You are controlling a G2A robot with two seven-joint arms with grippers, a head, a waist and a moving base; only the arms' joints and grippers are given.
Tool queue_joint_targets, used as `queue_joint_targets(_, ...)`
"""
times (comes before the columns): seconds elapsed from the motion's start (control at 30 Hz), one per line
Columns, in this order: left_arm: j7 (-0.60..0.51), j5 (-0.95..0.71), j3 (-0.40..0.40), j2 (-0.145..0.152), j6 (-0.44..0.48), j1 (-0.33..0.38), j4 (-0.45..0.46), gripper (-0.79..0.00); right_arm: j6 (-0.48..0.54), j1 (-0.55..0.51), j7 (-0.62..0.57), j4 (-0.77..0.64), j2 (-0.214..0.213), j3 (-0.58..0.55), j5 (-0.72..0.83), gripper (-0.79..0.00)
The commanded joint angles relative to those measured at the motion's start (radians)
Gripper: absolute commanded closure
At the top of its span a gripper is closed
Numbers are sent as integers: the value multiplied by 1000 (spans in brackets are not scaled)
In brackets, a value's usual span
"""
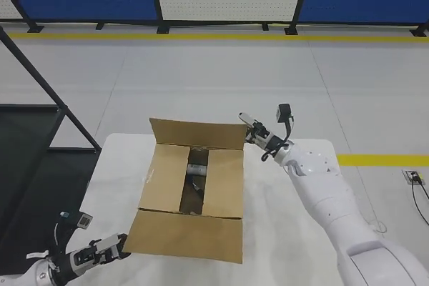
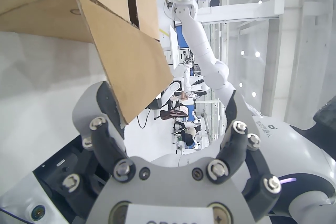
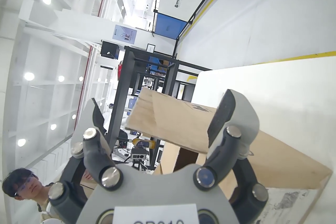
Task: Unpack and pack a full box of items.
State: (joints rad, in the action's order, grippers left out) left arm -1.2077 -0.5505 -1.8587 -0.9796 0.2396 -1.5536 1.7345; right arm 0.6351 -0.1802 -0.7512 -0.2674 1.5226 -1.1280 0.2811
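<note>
Cardboard box (image 1: 200, 187) sits mid-bench (image 1: 286, 229), top flaps nearly shut, a dark slot between them showing contents I cannot identify. Black metal frame (image 1: 36, 86) stands off the bench's left edge, and a yellow floor line (image 1: 390, 159) runs beyond its right edge. Left gripper (image 1: 114, 248) is low at the box's near-left corner, jaws wide with the near flap's corner between them; right gripper (image 1: 252, 127) is at the far-right corner, jaws wide about the upright far flap's end.
</note>
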Motion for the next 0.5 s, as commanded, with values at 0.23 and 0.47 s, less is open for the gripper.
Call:
queue_joint_targets(0.23,115,-32,5,-3,-24,14,64,-785,23,-3,-173,-45,-9,-27,65,-785)
queue_joint_targets(0.47,313,67,37,-5,-104,65,136,-785,13,-21,-270,-105,-12,-30,87,-785)
